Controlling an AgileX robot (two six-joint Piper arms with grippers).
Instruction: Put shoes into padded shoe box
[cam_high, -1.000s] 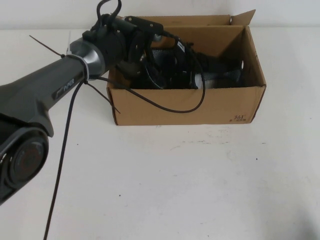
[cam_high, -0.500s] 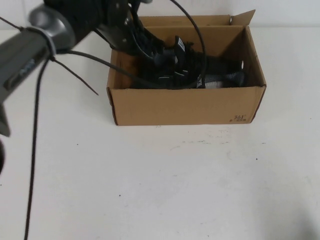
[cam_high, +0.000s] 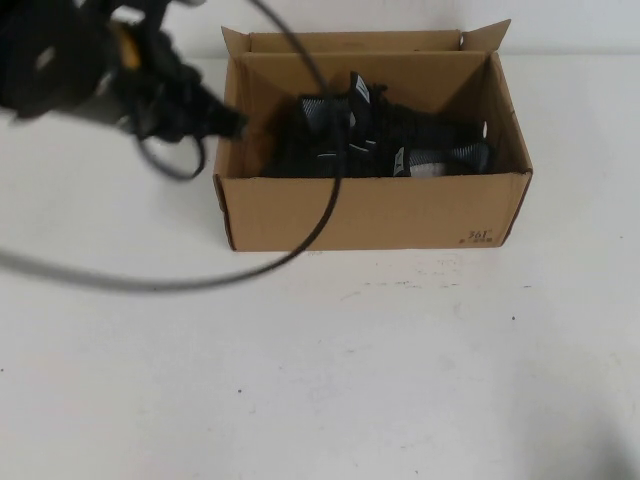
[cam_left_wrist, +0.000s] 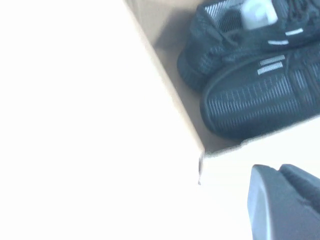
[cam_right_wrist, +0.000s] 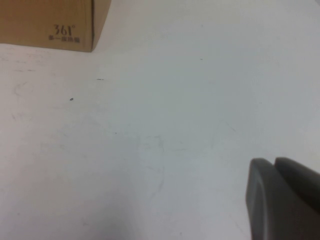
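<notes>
Inside the brown corrugated cardboard box (cam_high: 372, 212) lie soft, light black knit sneakers (cam_high: 385, 140), best gripped at the collar; left claw (cam_high: 205, 112) beside the box and right claw (cam_right_wrist: 285, 200) on bare worktop (cam_high: 380, 370): both shut and empty.

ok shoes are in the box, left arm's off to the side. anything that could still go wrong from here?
Two risks, both modest. The left gripper is just outside the box's left wall, and its loose cable hangs in the air above the shoes and front wall, so a retract might snag or drag the box. The right gripper rests on bare table, no evident hazard.
</notes>
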